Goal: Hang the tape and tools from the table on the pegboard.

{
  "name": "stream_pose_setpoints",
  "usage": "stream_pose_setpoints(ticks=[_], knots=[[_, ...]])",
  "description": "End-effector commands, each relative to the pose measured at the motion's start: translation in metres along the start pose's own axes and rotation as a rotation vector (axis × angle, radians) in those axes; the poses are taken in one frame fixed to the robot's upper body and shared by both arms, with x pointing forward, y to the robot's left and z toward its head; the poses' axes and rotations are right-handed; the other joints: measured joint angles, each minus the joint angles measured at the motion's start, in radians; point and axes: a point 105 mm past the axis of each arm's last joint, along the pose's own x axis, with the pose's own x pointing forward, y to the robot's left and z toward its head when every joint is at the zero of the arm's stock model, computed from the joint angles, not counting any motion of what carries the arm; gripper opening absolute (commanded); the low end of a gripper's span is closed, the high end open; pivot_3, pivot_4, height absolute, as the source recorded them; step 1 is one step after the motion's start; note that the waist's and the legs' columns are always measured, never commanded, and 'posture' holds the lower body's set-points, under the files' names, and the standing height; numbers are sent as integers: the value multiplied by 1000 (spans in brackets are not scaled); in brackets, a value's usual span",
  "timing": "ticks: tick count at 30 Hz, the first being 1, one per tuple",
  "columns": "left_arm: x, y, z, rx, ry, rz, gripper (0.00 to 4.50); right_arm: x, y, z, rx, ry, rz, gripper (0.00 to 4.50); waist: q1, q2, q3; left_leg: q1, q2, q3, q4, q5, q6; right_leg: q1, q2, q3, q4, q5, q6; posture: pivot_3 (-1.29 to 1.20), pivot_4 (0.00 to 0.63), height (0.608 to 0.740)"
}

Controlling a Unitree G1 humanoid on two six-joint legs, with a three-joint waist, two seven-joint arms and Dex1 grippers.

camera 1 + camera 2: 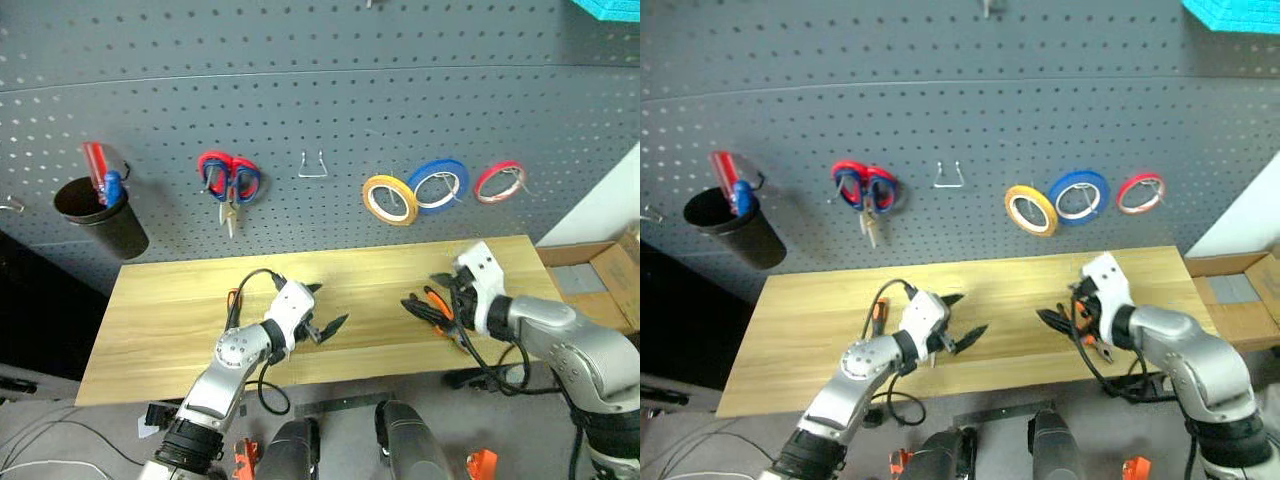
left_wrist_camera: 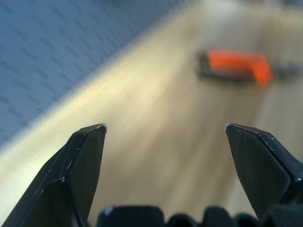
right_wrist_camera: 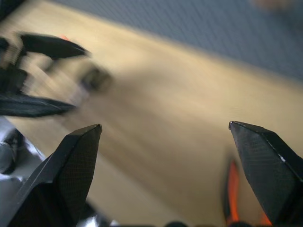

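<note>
Yellow tape (image 1: 390,199) already hung on the pegboard (image 1: 300,110), at about one o'clock from table centre, just left of the blue roll (image 1: 438,184) and red roll (image 1: 499,181). Orange-and-black-handled tool (image 1: 440,308) lying on the table (image 1: 180,310) near the four o'clock edge, just under the right gripper (image 1: 425,300); too blurred and too covered to tell pliers from screwdriver. A second orange glimpse (image 1: 232,298) at nine o'clock of the left gripper (image 1: 325,310), half hidden by cable.

Risks, as judged: closing on the tool off-centre or by one handle, so that it pivots and slips toward the near table edge; snagging the right arm's loose black cable between finger and tool; nudging the tool away with a fingertip when coming down.

Right arm bent in from four o'clock, wrist angled down and inward, jaws spread wide, nothing between them. Left arm reaching up from seven o'clock, gripper pointing toward three o'clock low over bare wood, jaws also wide apart and empty.
</note>
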Motion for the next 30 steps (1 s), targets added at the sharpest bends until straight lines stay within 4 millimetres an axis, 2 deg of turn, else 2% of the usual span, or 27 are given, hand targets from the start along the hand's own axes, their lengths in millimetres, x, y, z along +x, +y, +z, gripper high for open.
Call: stream_pose_setpoints(ticks=[1, 5, 9, 13, 18, 21, 24, 29, 30], knots=[[-4, -18, 21, -30, -70, -58, 4332, 5, -35, 8, 59, -78, -212, 4468, -1, -2, 6, 1, 2, 1, 1, 0, 0, 0, 1, 0, 1, -1, 2, -204, 295, 740], [-14, -30, 14, -32, -28, -85, 4332, 16, -56, -15, 70, 6, -340, 4468, 1, 1, 19, 2, 9, 6, 2, 1, 0, 2, 3, -2, 1, 0, 1, -178, 316, 740], [-22, -35, 15, -56, -19, -86, 4332, 24, -52, -35, 80, 84, -300, 4468, 6, 2, 26, -1, 9, 7, 1, 0, 0, -2, 3, -3, 1, 2, -5, -155, 321, 740], [-25, -37, 16, -59, -10, -86, 4332, 31, -46, -57, 70, 179, -250, 4468, 13, 1, 31, -1, 9, 6, 0, -1, 2, -1, 2, -3, 0, 2, -6, -144, 325, 740], [-25, -34, 18, -60, -8, -83, 4332, 38, -45, -68, 23, 228, -220, 4468, 13, 1, 43, -1, 9, 7, 1, 0, 1, -1, 2, -3, 0, -1, 0, -137, 329, 740], [-25, -33, 20, -60, -9, -81, 4332, 42, -56, -75, -19, 275, -265, 4468, 12, 1, 48, -1, 9, 8, 1, 0, 1, -1, 2, -3, 0, -1, 0, -135, 334, 740], [-26, -33, 20, -60, -9, -82, 4332, 46, -59, -77, -33, 286, -268, 4468, 14, 0, 49, -1, 9, 7, 1, 0, 1, -1, 2, -3, 0, -1, 0, -132, 333, 740], [-26, -33, 21, -60, -9, -79, 4332, 52, -56, -85, -8, 338, -252, 4468, 14, -1, 49, -1, 9, 7, 1, 0, 1, -1, 2, -3, 0, -1, 0, -126, 332, 740], [-26, -32, 22, -59, -11, -76, 4332, 52, -55, -86, 18, 342, -251, 4300, 14, -1, 49, -1, 10, 7, 1, 0, 1, -1, 2, -3, -1, -1, 0, -123, 325, 740]])
